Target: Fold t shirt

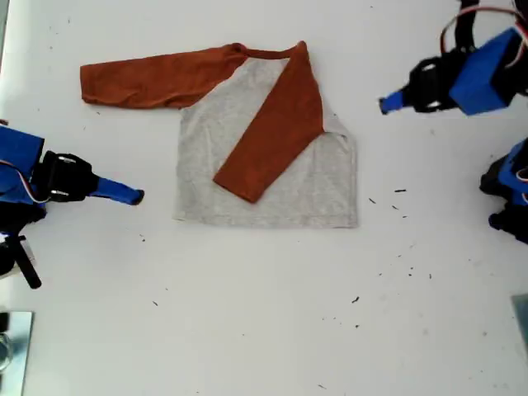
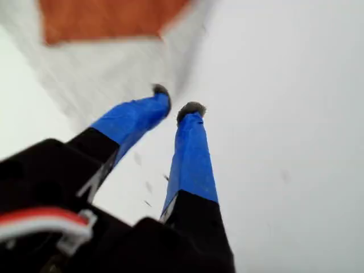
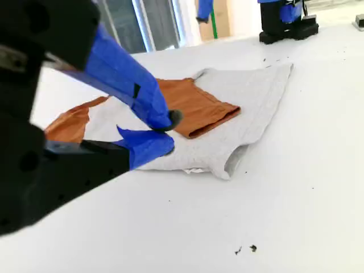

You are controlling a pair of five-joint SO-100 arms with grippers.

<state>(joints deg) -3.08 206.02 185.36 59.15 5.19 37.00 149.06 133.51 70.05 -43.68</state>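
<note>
The t shirt [image 1: 289, 186] lies flat at the middle of the white table, grey body with rust-orange sleeves. One sleeve [image 1: 276, 132] is folded diagonally across the body; the other sleeve [image 1: 148, 78] stretches out toward the exterior view's left. My first gripper [image 1: 384, 104] hovers at the exterior view's upper right, clear of the shirt [image 2: 102, 68], its jaws a little apart [image 2: 176, 101] and holding nothing; that view is blurred. At the exterior view's left, my second gripper [image 1: 136, 197] sits just off the shirt's [image 3: 239, 108] lower corner, tips together [image 3: 169, 132] and empty.
The base of an arm [image 1: 507, 198] stands at the exterior view's right edge, also seen as the far arm base [image 3: 284, 17]. Metal pieces [image 1: 12, 346] sit at the exterior view's lower left corner. Small dark specks [image 1: 396, 198] dot the table near the shirt.
</note>
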